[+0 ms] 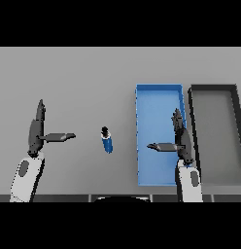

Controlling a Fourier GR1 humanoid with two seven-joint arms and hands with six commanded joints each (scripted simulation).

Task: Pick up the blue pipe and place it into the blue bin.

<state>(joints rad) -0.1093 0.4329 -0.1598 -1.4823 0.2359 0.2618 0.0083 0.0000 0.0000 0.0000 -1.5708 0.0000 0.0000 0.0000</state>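
Blue pipe (107, 140): a short blue cylinder with a dark cap at its far end, lying on the grey table (83, 82), untouched by either hand. It sits between the two hands, somewhat nearer the left one, just beyond the tip of that hand's thumb and apart from it. Bare table surrounds the pipe on all sides; nothing lies between it and the left hand.

Left hand (36, 131): fingers straight and pointing away from the robot, thumb stretched sideways toward the pipe; the hand is open and holds nothing.

Right hand (180, 138): fingers likewise straight, thumb stretched sideways toward the pipe; open and empty. It is seen over the right part of the blue bin (151, 112); whether it touches the bin cannot be told.

Blue bin: a long rectangular tray, its left wall standing between the right hand and the pipe, with a strip of table between that wall and the pipe.

Dark grey bin (217, 121): a second tray of like shape, just beside the blue bin on the outer side of the right hand.
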